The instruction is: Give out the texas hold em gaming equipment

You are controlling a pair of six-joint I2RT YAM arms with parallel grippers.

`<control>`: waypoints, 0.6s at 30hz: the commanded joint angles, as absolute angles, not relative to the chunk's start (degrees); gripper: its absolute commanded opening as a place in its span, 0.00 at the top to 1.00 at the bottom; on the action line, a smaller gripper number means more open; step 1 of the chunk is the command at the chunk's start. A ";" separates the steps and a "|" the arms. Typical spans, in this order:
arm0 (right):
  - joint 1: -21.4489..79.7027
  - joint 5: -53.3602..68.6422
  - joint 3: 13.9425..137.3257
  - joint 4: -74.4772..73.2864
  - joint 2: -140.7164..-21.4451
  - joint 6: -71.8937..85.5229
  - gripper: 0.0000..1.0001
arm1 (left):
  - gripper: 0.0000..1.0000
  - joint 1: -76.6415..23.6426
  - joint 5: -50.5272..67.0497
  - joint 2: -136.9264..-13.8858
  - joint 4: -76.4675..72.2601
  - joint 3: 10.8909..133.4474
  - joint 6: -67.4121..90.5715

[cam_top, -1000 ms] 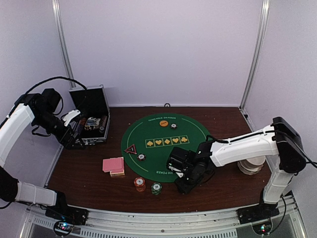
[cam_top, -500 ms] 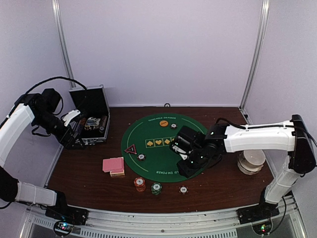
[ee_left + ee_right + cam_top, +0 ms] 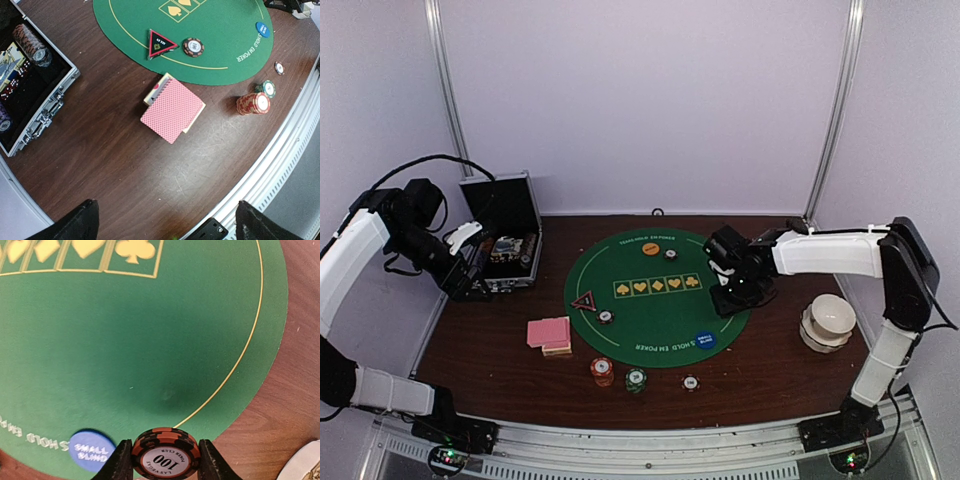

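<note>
My right gripper (image 3: pixel 165 462) is shut on a short stack of orange-and-black "100" chips (image 3: pixel 165 440) and holds it above the green mat's right edge (image 3: pixel 730 292). A blue "small blind" disc (image 3: pixel 90 456) lies on the mat near its front rim (image 3: pixel 705 340). An orange disc (image 3: pixel 650 248) and one chip (image 3: pixel 671 254) lie at the mat's far side. The black-red triangle (image 3: pixel 160 44) and a chip (image 3: pixel 193 47) lie at the mat's left. Pink-backed cards (image 3: pixel 172 107), a red chip stack (image 3: pixel 255 103), a green stack (image 3: pixel 267 89) and a single chip (image 3: pixel 279 67) sit on the wood. My left gripper (image 3: pixel 467 265) is open and empty, high beside the case.
The open silver-edged black case (image 3: pixel 505 240) with chips inside stands at the back left. The round green felt mat (image 3: pixel 620 262) covers the table's middle. A white round container (image 3: pixel 827 322) sits right of the mat. The table's front rail (image 3: pixel 295 140) runs along the near edge.
My right gripper has moved from the mat's front edge back and to the right with the chips. The single chip and the blue disc have come into view. The left arm has not moved.
</note>
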State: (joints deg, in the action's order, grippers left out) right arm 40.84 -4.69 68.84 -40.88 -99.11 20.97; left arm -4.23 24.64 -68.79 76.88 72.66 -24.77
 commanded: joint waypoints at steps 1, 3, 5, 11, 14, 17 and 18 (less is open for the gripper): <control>39.55 -5.81 66.85 -37.21 -101.60 20.81 0.79 | 0.02 -4.53 25.24 -68.28 77.70 74.14 -24.96; 39.24 -5.84 66.23 -36.76 -102.38 20.90 0.79 | 0.02 -4.53 25.27 -68.27 77.75 74.01 -25.05; 39.10 -5.89 65.30 -36.11 -102.73 21.09 0.79 | 0.02 -4.49 25.32 -68.26 77.78 74.00 -24.98; 38.34 -5.82 63.30 -34.31 -103.47 21.36 0.79 | 0.02 -4.48 25.58 -68.60 77.74 74.09 -25.22; 38.02 -5.82 63.30 -33.90 -104.09 21.30 0.72 | 0.02 -4.53 25.70 -68.66 77.78 74.15 -25.19; 37.84 -5.89 63.60 -34.22 -104.45 21.18 0.58 | 0.02 -4.49 25.63 -68.59 77.82 74.18 -25.09; 37.82 -5.81 63.74 -34.45 -104.40 21.12 0.52 | 0.02 -4.49 25.63 -68.53 77.84 74.26 -25.13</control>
